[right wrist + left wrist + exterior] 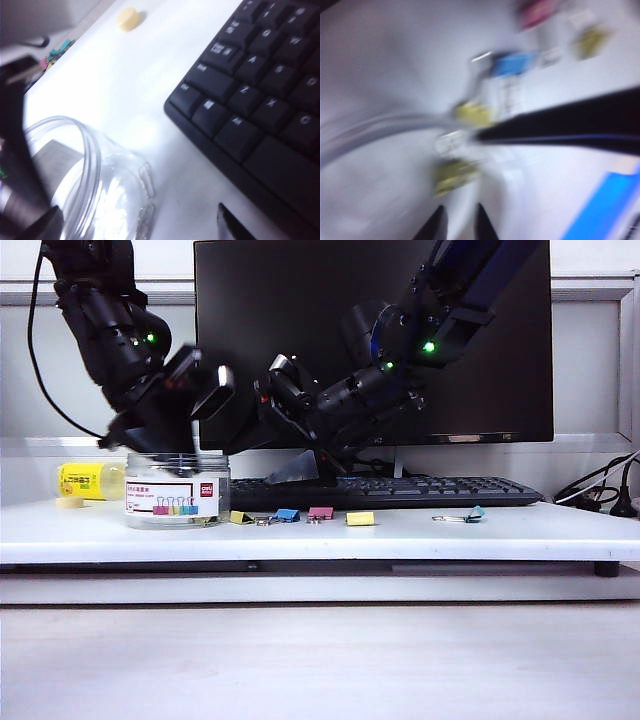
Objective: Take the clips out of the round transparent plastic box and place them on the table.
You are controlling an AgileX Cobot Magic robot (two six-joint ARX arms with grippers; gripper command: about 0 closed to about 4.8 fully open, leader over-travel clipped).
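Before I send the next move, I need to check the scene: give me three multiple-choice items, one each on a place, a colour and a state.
1. Where does the round transparent box stand?
A. On the keyboard
B. At the left end of the white table
C. On the lower wood-grain surface

2. What colour is the clip lying farthest right on the table?
A. Pink
B. Yellow
C. Teal

3. How do the right gripper's jaws stand?
A. Wide apart, gripping nothing
B. Shut on a yellow clip
C. Shut on the keyboard's edge

Key:
1. B: the box stands on the table, left of the keyboard, with the left gripper at its mouth.
2. C: the teal clip lies alone at the right.
3. A: the right gripper, hanging between box and keyboard, shows its fingertips far apart.
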